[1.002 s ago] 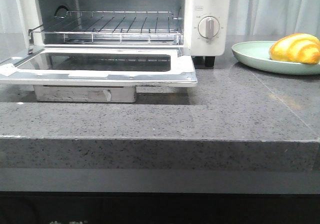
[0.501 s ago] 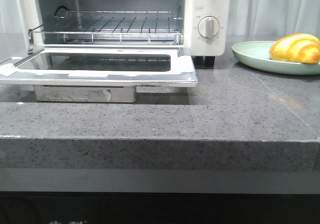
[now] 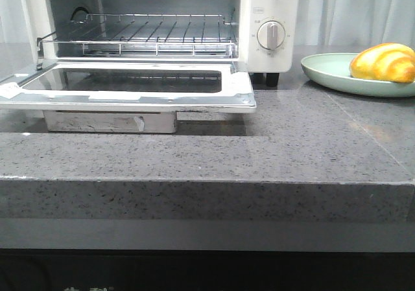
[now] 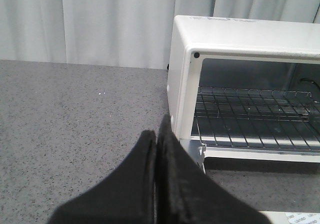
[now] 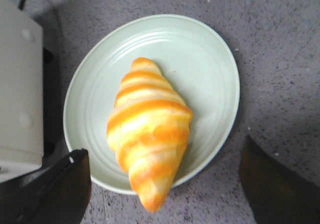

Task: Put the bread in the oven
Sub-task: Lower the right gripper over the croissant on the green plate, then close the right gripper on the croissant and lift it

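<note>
The bread, a glossy yellow croissant with orange stripes, lies on a pale green plate at the right of the counter. The right wrist view looks straight down on the bread and the plate. My right gripper is open above them, its fingers wide apart on either side of the bread's near end. The white oven stands at the back left with its glass door folded down and its wire rack bare. My left gripper is shut and empty beside the oven's left corner.
The grey speckled counter ends in a front edge below the oven door. White curtains hang behind. The oven's side stands close to the plate in the right wrist view. Neither arm shows in the front view.
</note>
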